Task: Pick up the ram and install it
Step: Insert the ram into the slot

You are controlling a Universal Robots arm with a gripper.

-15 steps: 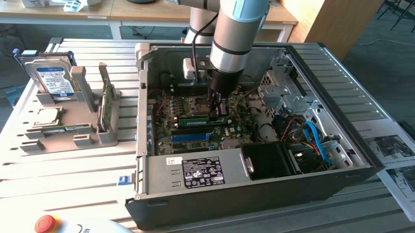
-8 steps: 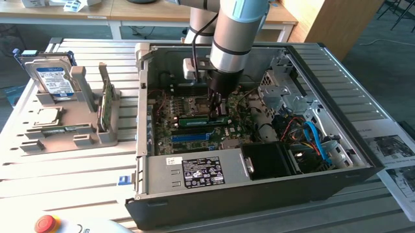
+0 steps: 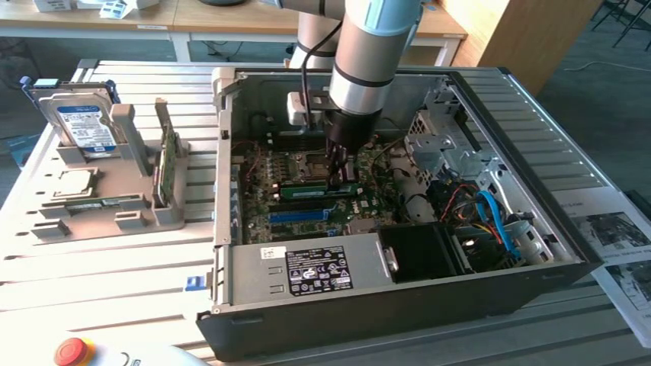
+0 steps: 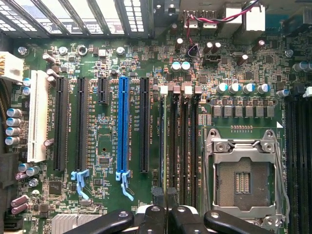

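Red stop button [image 3: 73, 351] at lower left, ahead of the open computer case [image 3: 407, 320]. At frame centre the gripper [image 3: 341, 177] pinches the ram [image 3: 305, 184], held low at the motherboard's memory slots [image 4: 183, 146].

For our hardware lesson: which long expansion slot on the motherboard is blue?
The blue slot, flanked by black slots; the others are black except one white slot.

The case [image 3: 407, 324] is open below the gripper [image 3: 341, 174]; cables [image 3: 493, 213] (blue, red) crowd one side.
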